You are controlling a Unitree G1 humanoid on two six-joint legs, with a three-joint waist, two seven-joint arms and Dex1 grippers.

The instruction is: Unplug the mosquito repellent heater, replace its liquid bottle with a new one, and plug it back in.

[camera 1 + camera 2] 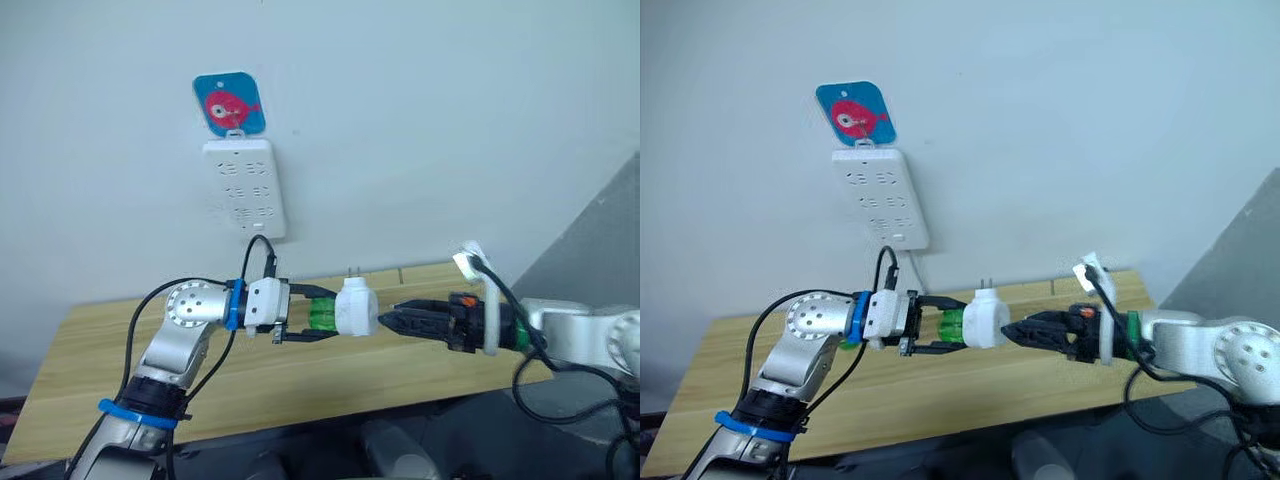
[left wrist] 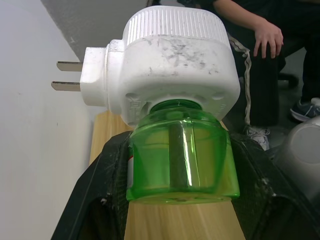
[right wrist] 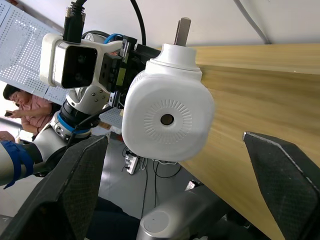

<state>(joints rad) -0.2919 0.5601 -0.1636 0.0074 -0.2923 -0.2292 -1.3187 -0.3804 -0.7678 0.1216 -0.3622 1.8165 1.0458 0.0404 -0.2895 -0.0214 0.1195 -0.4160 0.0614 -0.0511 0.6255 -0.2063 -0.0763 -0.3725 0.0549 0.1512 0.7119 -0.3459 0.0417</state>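
Observation:
The white mosquito repellent heater [image 1: 356, 305] hangs in the air above the table, unplugged, with its two prongs [image 2: 67, 75] bare. A capless green liquid bottle [image 2: 180, 160] is seated in its underside, the dark wick running up inside. I cannot tell whether this bottle is the old one or the new one. My left gripper [image 1: 330, 314] is shut on the bottle, one black finger on each side. My right gripper [image 1: 385, 318] is open, its tips close to the heater's vented face [image 3: 167, 120], fingers spread wide on either side.
The white power strip [image 1: 245, 188] hangs on the wall above and left of the heater, under a blue fish sticker [image 1: 229, 103]. A wooden table [image 1: 120, 350] runs below both arms. A seated person [image 2: 265, 35] is nearby.

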